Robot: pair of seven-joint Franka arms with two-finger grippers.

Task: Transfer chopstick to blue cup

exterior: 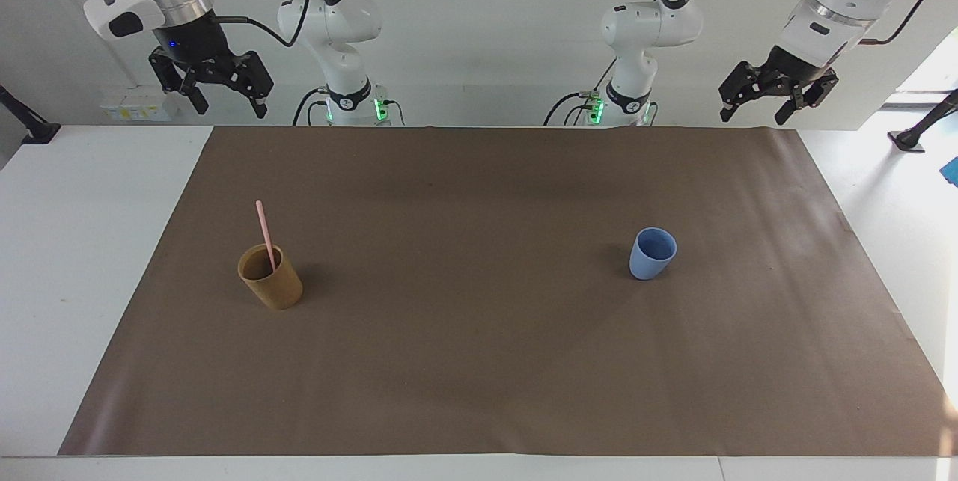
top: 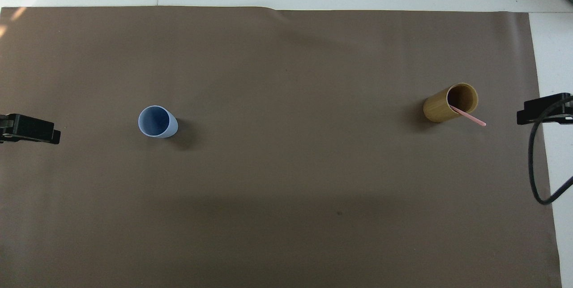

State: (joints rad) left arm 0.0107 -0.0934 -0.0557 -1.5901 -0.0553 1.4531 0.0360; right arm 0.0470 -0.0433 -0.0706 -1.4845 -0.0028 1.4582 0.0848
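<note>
Chopstick (exterior: 264,233) leans in tan cup (exterior: 272,279); blue cup (exterior: 652,254) apart (both pincers raised, open).

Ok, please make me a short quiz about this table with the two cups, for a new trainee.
1. True or false: the chopstick stands in the blue cup.
2. Which arm's end of the table is the tan cup toward? A) the left arm's B) the right arm's
3. Fill in: the right gripper and the left gripper both hang raised at opposite ends of the brown mat, fingers ____.

Key
1. False: it leans in the tan cup.
2. B
3. open
</note>
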